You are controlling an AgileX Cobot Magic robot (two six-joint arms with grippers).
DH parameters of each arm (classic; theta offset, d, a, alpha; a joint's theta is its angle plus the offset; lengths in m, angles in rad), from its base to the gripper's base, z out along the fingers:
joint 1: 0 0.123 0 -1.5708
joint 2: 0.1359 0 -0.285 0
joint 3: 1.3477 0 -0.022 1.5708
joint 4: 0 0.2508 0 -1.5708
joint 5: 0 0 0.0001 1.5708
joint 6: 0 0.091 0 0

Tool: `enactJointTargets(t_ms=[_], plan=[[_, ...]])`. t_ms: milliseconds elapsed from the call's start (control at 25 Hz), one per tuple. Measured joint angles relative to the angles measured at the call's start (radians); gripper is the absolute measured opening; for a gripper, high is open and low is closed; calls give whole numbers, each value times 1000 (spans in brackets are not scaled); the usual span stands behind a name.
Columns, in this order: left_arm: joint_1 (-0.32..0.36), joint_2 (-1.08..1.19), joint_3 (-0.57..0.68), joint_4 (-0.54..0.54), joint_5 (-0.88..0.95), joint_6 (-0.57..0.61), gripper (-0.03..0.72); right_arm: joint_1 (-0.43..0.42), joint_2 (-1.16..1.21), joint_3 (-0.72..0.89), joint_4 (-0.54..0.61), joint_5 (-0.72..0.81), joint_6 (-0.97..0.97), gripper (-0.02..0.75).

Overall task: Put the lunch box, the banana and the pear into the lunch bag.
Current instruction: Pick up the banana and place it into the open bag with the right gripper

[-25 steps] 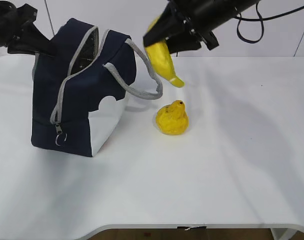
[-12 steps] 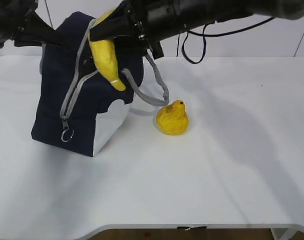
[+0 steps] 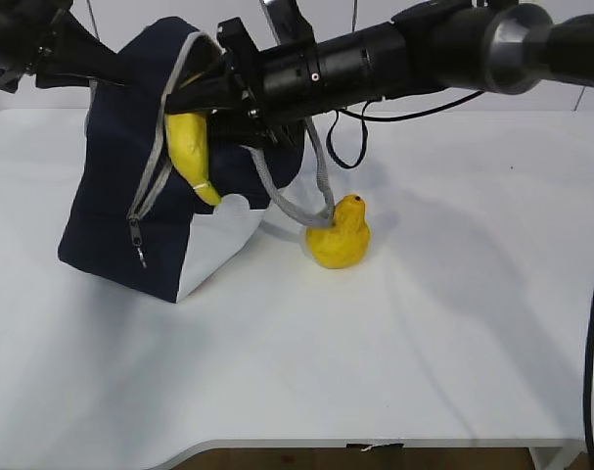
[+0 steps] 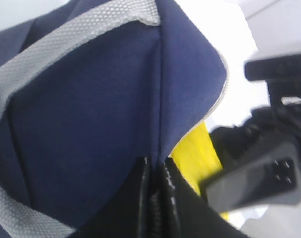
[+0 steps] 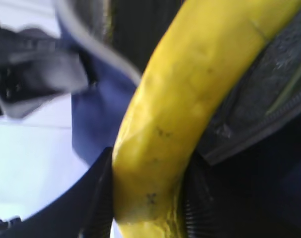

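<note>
The navy lunch bag [image 3: 111, 225] stands at the left of the table, tilted, with its zipper open. My right gripper [image 3: 194, 103] is shut on the yellow banana [image 3: 191, 152] and holds it over the bag's opening, tip hanging down in front of the zipper edge; the right wrist view shows the banana [image 5: 190, 89] between the fingers. My left gripper [image 4: 156, 171] is shut on a fold of the bag's navy fabric [image 4: 90, 114] at the top left. The yellow pear [image 3: 339, 233] sits on the table right of the bag, touching a grey handle [image 3: 292, 201]. The lunch box is not in view.
The white table [image 3: 424, 323] stretches right and forward of the bag. The right arm [image 3: 404, 49] and its black cable [image 3: 360, 137] cross above the pear. The table's front edge is near the bottom of the exterior view.
My right gripper has carried the banana leftward and down from above the pear to the bag's opening. The bag has been pulled more tilted, its handle now draped against the pear.
</note>
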Motion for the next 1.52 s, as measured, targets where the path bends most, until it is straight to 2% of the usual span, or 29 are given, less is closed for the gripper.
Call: enactJointTargets(t_ms=[200, 400, 760, 960, 1080, 1320, 1520], plan=[[0, 0, 0, 0, 22, 3, 10, 0, 31, -45, 61, -20, -15, 302], [0, 0, 0, -4, 22, 4, 10, 0, 35, -88, 73, -58, -29, 302], [0, 0, 0, -6, 22, 4, 10, 0, 35, -92, 311, -36, -42, 301], [0, 0, 0, -6, 24, 4, 10, 0, 35, -94, 343, -18, -136, 301], [0, 0, 0, -6, 26, 4, 10, 0, 35, -96, 288, -14, -186, 301], [0, 0, 0, -6, 26, 4, 10, 0, 35, -96, 58, 29, -197, 301], [0, 0, 0, -22, 26, 6, 10, 8, 35, -97, -29, 36, -200, 301]])
